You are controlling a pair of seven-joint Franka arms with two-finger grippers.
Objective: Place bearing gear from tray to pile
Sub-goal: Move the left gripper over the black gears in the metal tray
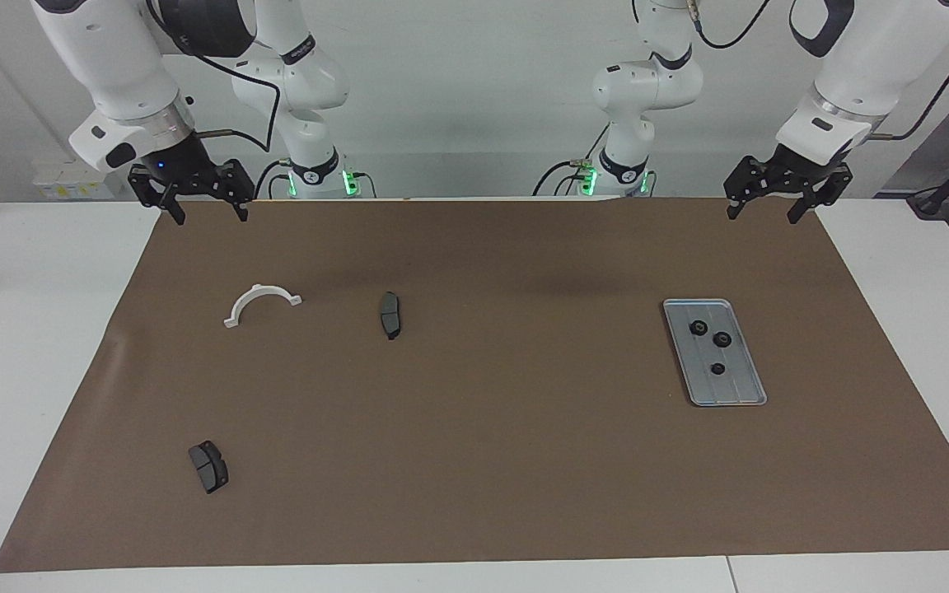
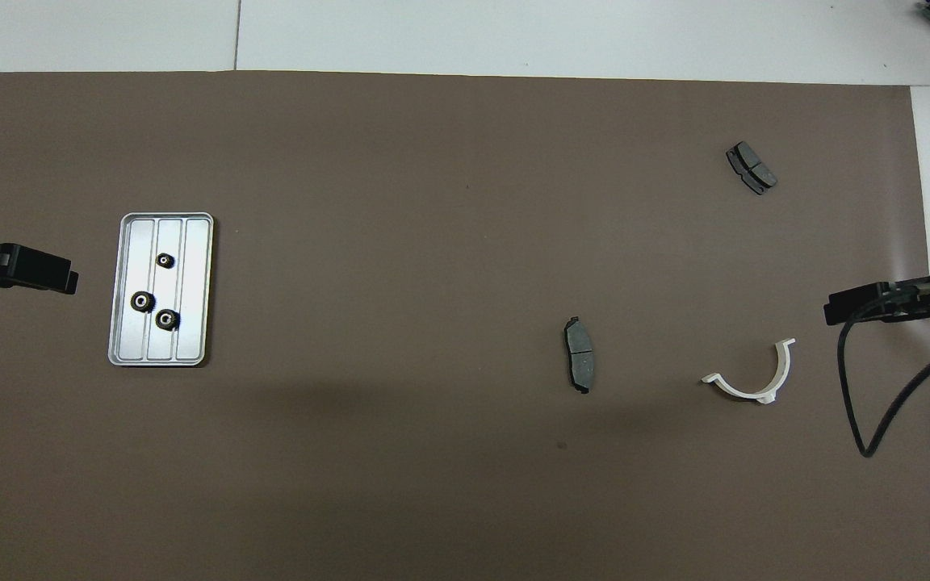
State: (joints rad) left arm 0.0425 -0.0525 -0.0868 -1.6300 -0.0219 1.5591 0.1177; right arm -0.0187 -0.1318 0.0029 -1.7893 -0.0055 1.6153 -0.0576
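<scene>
1. three gears [image 1: 712, 344] sit on the tray [image 1: 740, 394] in the facing view, toward the left arm's end of the table; i see no pile on the mat yet, so nothing has been moved. i judge the left gripper [image 1: 763, 212], fingers wide and empty, the natural one to pick, being up over the mat's edge near the tray. right gripper [image 1: 206, 212] waits, wide too, over its own corner.
2. overhead, gears [image 2: 157, 295] lie apart on the tray [image 2: 193, 234], leaving finger room. bracket [image 2: 756, 378] and two pads [image 2: 580, 365] lie toward the right arm's end, well apart from the tray.
</scene>
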